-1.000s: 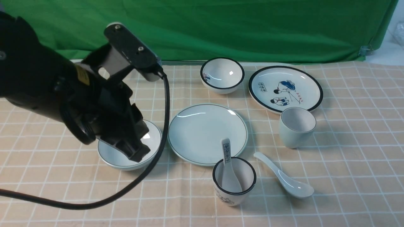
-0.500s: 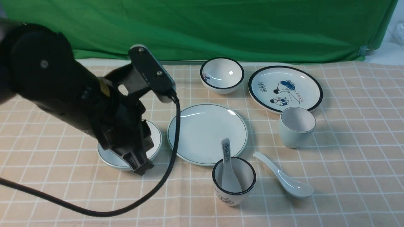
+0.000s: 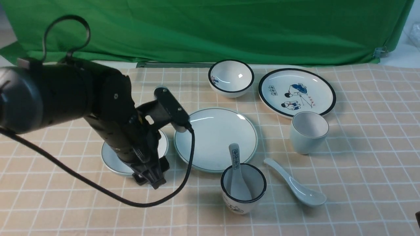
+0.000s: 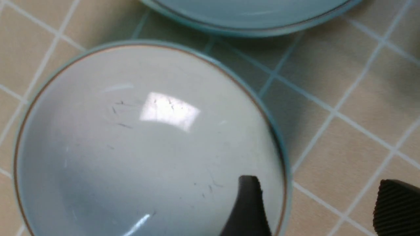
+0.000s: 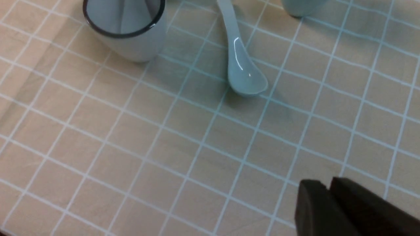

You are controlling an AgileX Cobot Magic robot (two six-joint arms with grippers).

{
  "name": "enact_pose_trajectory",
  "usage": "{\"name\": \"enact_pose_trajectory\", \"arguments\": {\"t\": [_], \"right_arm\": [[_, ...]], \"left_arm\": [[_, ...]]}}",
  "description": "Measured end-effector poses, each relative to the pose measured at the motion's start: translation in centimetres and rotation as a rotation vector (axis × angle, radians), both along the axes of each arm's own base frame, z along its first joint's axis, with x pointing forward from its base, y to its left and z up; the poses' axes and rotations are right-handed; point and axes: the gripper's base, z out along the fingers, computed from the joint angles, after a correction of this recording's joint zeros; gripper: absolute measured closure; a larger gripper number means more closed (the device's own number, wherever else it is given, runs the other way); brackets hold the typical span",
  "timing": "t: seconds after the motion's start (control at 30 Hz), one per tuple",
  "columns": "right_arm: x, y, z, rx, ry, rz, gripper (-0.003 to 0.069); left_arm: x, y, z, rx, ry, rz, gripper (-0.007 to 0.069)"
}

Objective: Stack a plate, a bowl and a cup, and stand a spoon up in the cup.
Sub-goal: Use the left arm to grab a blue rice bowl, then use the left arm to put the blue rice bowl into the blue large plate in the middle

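The pale bowl (image 3: pixel 110 157) sits at the left, half hidden under my left arm. My left gripper (image 3: pixel 151 178) is open and astride the bowl's (image 4: pixel 147 147) near rim (image 4: pixel 318 180), one finger (image 4: pixel 247 206) inside the bowl and the other finger (image 4: pixel 397 209) outside over the cloth. The plain plate (image 3: pixel 215 139) lies just right of the bowl, empty. Further right stands the plain cup (image 3: pixel 308 131), with the plain white spoon (image 3: pixel 295 186) lying in front of it. My right gripper (image 5: pixel 323 185) is shut and empty, high over bare cloth, short of the spoon (image 5: pixel 241 65).
A black-rimmed cup (image 3: pixel 242 186) with a marked spoon (image 3: pixel 235 157) in it stands in front of the plate. A black-rimmed bowl (image 3: pixel 231 78) and a picture plate (image 3: pixel 297 91) sit at the back. The left arm's cable (image 3: pixel 183 183) trails over the cloth. Green backdrop behind.
My left arm has come down and toward the near-right rim of the bowl, and its jaws have opened. The dishes have not moved.
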Motion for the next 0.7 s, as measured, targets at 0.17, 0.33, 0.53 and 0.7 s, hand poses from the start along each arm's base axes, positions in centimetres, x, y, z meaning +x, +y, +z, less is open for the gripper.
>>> {"name": "enact_pose_trajectory", "arguments": {"t": [0.17, 0.33, 0.53, 0.7], "right_arm": [[0.0, 0.0, 0.0, -0.003, 0.006, 0.001, 0.0554], [-0.2, -0.1, -0.1, -0.013, 0.026, 0.003, 0.0547], [-0.3, -0.1, -0.2, -0.017, 0.036, 0.003, 0.054], [-0.2, -0.1, -0.1, -0.014, 0.026, 0.004, 0.0533]], "left_arm": [[1.2, 0.2, -2.8, 0.027, 0.029, 0.028, 0.0221], [1.4, 0.4, -3.0, 0.044, 0.031, 0.022, 0.0501], [1.3, 0.3, 0.6, 0.017, 0.017, 0.063, 0.0592], [2.9, -3.1, 7.6, -0.123, -0.134, 0.037, 0.0594]]}}
